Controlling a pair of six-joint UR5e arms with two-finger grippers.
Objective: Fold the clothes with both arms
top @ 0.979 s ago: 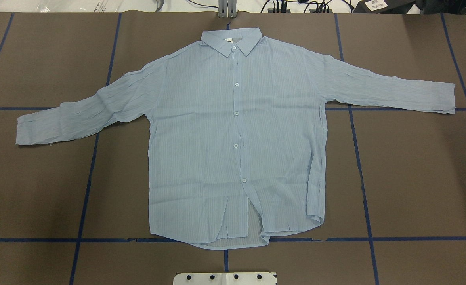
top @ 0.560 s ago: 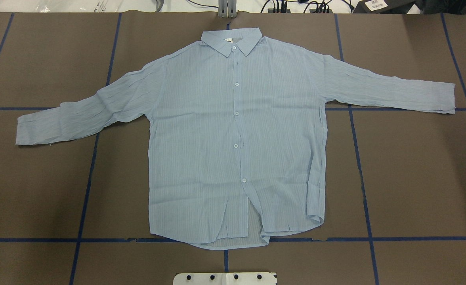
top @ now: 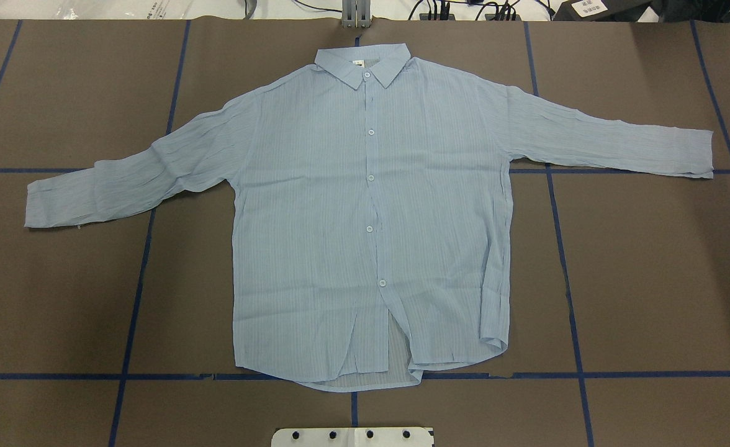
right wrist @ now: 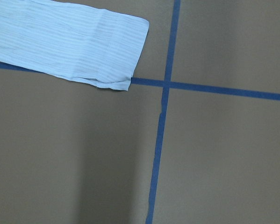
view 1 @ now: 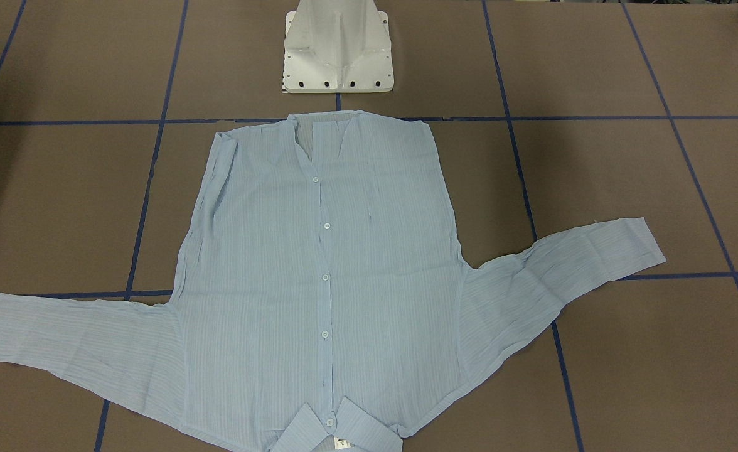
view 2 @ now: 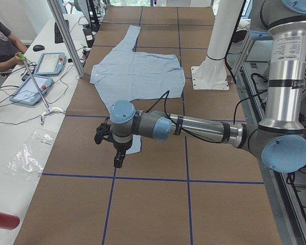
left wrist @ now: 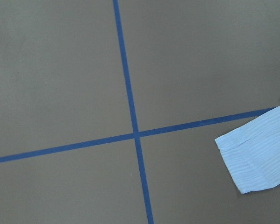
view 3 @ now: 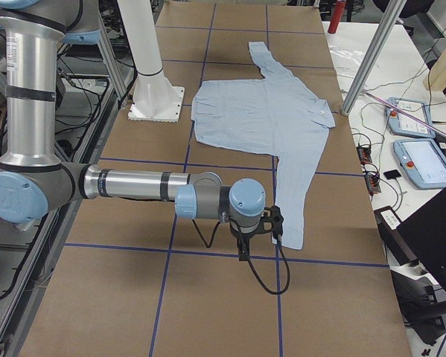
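The clothes are one light blue striped shirt [top: 371, 217], flat and buttoned on the brown table, collar [top: 363, 62] at the far side and both sleeves spread out. Neither arm appears in the overhead or front-facing views. In the exterior left view my left gripper [view 2: 118, 161] hangs over the table just beyond the near sleeve's cuff [view 2: 136, 145]. In the exterior right view my right gripper [view 3: 243, 249] hangs beside the other cuff [view 3: 291, 232]. Both grippers are open. Each wrist view shows a cuff [left wrist: 256, 156] [right wrist: 83, 46] lying on the table, with no fingers in frame.
The white pedestal base [top: 352, 436] stands just behind the shirt's hem. Blue tape lines [top: 563, 248] cross the table covering. Along the far edge run a metal post [view 2: 66, 35], tablets [view 2: 48, 64] and cables, with a seated person [view 2: 0, 38]. A red bottle [view 2: 2, 219] lies nearby.
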